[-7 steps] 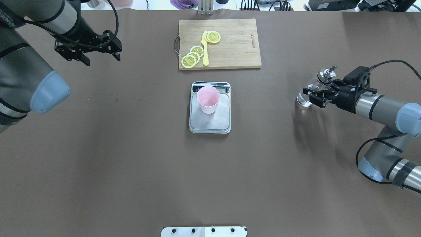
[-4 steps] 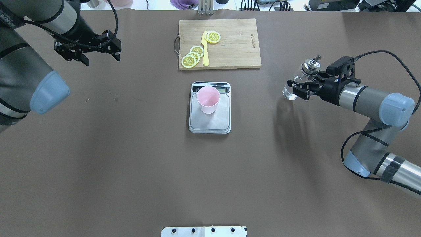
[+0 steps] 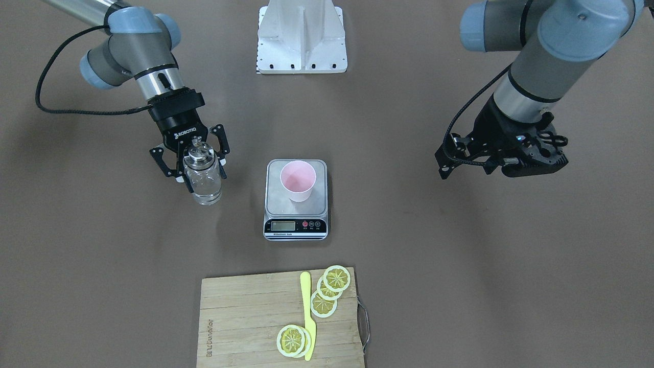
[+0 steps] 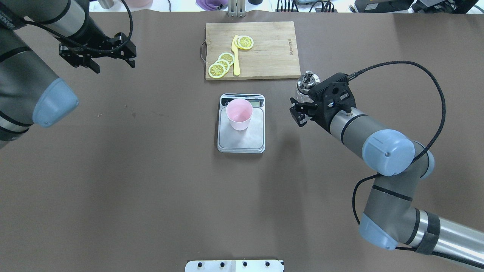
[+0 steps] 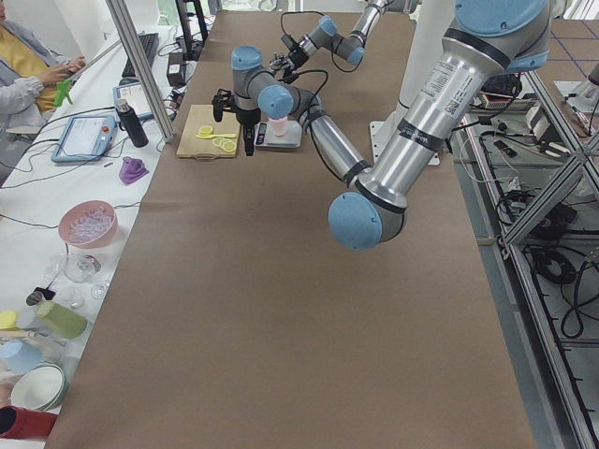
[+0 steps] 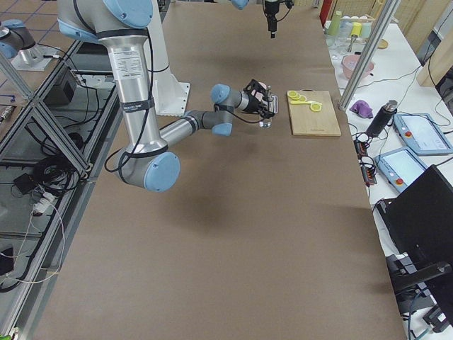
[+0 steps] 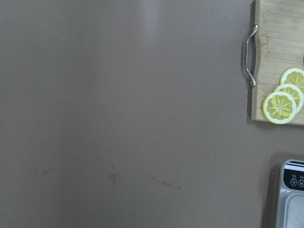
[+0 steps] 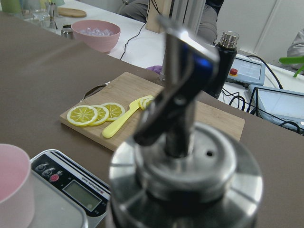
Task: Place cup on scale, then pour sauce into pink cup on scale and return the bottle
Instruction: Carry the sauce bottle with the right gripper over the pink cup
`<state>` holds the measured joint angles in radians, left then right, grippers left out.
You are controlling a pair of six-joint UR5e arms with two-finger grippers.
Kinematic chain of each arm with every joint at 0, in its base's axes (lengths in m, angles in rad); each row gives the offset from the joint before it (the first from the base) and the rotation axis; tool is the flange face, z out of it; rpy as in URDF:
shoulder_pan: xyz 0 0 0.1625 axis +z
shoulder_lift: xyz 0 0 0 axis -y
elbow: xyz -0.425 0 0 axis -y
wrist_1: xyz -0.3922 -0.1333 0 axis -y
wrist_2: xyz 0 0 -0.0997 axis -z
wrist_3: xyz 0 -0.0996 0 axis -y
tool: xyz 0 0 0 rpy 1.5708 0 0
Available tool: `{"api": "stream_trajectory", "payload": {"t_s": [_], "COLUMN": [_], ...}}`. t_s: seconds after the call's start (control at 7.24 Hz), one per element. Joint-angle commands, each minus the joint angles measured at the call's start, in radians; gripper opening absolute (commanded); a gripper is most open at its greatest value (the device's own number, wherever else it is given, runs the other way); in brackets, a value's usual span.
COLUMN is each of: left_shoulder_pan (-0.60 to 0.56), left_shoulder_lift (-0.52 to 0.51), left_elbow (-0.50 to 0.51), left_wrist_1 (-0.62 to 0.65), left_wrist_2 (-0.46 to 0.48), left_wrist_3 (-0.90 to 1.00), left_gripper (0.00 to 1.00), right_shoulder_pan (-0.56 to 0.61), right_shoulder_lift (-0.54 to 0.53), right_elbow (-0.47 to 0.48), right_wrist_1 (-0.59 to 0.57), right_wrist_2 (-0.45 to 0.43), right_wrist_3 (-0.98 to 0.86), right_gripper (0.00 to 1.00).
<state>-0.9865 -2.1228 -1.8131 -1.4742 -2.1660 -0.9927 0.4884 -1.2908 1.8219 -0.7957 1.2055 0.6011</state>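
Cup point(image 3: 298, 180) stood on the scale point(image 3: 274, 203); right gripper point(image 3: 197, 173) gripped the upright bottle point(image 3: 204, 187) beside the scale; left gripper point(image 4: 113, 63) hung spread, empty, well away from the scale

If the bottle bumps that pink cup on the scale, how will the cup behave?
The cup looks like empty plastic, so probably light and easily shoved. Its base is narrower than its rim, so it may tip. The scale has a smooth steel top, so it could slide.
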Motion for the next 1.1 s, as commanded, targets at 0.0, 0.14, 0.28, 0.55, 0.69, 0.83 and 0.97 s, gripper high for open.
{"api": "stream_trajectory", "payload": {"t_s": [0.0, 0.14, 0.28, 0.55, 0.69, 0.83, 0.97], "left_shoulder_pan": [-0.004, -0.004, -0.027, -0.096, -0.130, -0.148, -0.149], "left_shoulder_lift": [0.001, 0.003, 0.006, 0.055, 0.093, 0.110, 0.113], "left_elbow": [0.005, 0.006, 0.003, -0.002, -0.008, -0.006, -0.003], "left_wrist_1": [0.000, 0.000, 0.000, 0.000, 0.000, 0.000, -0.002], "left_wrist_2": [0.000, 0.000, -0.002, -0.027, -0.043, -0.043, -0.043], "left_wrist_3": [0.005, 0.008, 0.053, 0.196, 0.292, 0.337, 0.341], "left_gripper": [0.95, 0.94, 0.93, 0.93, 0.94, 0.94, 0.94], "right_shoulder_pan": [-0.036, -0.057, -0.065, -0.070, -0.085, -0.100, -0.102], "right_shoulder_lift": [0.013, 0.034, 0.106, 0.160, 0.177, 0.209, 0.223], "right_elbow": [0.034, 0.028, 0.036, 0.074, 0.074, 0.071, 0.071], "right_wrist_1": [-0.100, -0.176, -0.323, -0.562, -0.632, -0.722, -0.825], "right_wrist_2": [-0.049, -0.108, -0.121, -0.132, -0.179, -0.201, -0.201], "right_wrist_3": [-0.062, -0.110, -0.106, -0.101, -0.109, -0.112, -0.113], "right_gripper": [0.00, 0.00, 0.00, 0.00, 0.00, 0.00, 0.00]}}
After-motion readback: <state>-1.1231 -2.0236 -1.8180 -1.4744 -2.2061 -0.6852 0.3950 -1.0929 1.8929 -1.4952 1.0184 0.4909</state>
